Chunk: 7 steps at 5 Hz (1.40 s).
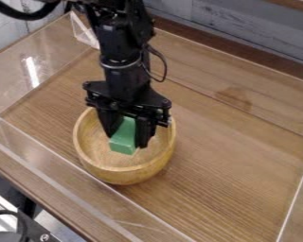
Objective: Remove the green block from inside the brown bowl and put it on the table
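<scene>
The brown bowl (125,153) sits on the table (230,123) near the front left. Straight over it hangs my black gripper (125,140), pointing down and shut on the green block (122,137). The block stands on end between the two fingers, its lower end still within the bowl's rim. Whether it touches the bowl's floor I cannot tell, since the fingers and block hide that spot.
Clear acrylic walls (27,71) edge the tabletop on all sides. A grey surface (249,24) lies beyond the far wall. Bare wood stretches to the right of the bowl and behind it.
</scene>
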Each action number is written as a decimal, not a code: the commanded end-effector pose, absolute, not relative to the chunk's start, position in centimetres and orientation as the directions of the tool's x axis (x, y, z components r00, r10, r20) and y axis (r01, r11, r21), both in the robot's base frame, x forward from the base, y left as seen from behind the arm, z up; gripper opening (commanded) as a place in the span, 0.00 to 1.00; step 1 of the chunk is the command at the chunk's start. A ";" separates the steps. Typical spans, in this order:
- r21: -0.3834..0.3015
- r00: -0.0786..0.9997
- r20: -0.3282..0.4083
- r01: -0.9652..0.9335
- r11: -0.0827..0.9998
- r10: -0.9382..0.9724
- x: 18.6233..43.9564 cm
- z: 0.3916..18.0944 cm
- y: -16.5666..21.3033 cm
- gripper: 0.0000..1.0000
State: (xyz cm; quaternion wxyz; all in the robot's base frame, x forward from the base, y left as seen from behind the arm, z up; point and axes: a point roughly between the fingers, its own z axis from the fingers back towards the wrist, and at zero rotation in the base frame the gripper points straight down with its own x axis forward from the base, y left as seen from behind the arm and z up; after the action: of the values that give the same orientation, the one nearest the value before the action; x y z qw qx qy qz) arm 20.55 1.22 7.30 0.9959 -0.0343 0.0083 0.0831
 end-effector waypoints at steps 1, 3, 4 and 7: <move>-0.070 0.986 0.040 -0.158 0.985 0.161 21.6 8.9 1.1 0.00; -0.070 0.986 0.036 -0.159 0.985 0.162 21.5 9.1 0.6 0.00; -0.070 0.986 0.035 -0.160 0.985 0.163 21.5 9.2 0.4 0.00; -0.071 0.987 0.030 -0.156 0.985 0.159 21.4 9.3 -0.4 0.00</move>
State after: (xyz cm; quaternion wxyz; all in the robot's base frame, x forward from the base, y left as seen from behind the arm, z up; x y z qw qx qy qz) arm 20.41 -0.38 7.85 0.9958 -0.0340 0.0148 0.0836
